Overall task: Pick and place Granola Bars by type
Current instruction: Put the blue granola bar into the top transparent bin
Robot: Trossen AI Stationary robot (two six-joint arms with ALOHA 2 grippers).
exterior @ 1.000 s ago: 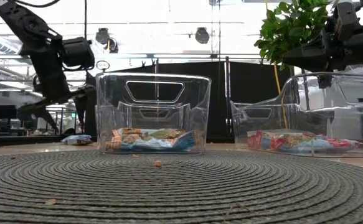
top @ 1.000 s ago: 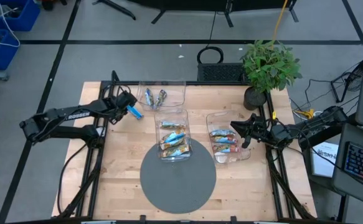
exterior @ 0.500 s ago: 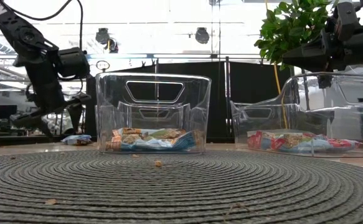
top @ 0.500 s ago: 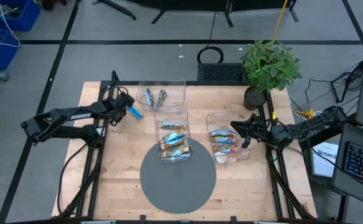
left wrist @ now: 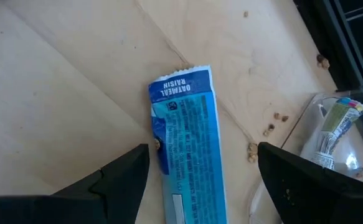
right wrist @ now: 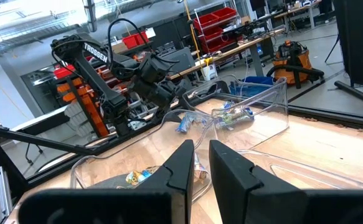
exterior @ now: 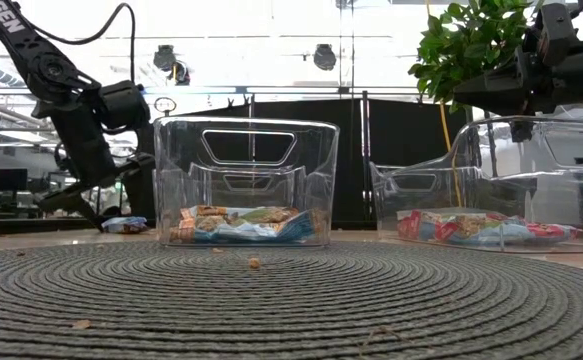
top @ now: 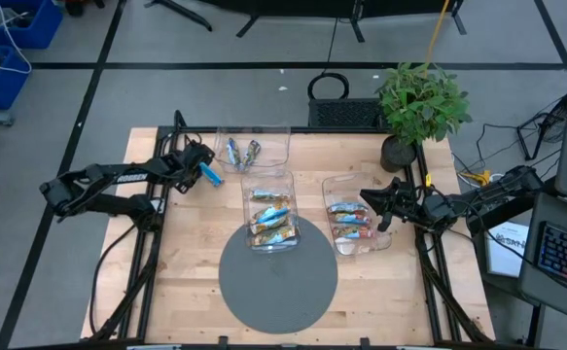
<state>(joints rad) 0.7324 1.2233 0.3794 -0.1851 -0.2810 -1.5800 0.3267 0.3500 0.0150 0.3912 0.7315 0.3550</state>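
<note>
The left gripper (left wrist: 197, 171) has come lower, fingers wide around the blue bar (left wrist: 190, 143), upper left on the table (top: 186, 292); grasp seems next. The right gripper (right wrist: 200, 163) waits closed.

Grey tiled floor (top: 264, 87), blue crates (top: 11, 29), potted plant (top: 419, 102), red shelving (right wrist: 215, 25) beyond.

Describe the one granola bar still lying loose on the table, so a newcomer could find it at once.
Start at the wooden table and find the clear bin at its far edge. Just left of it, between the open left gripper's fingers, lies a blue bar marked "Oatmeal Raisin", the only bar outside a bin.
</note>
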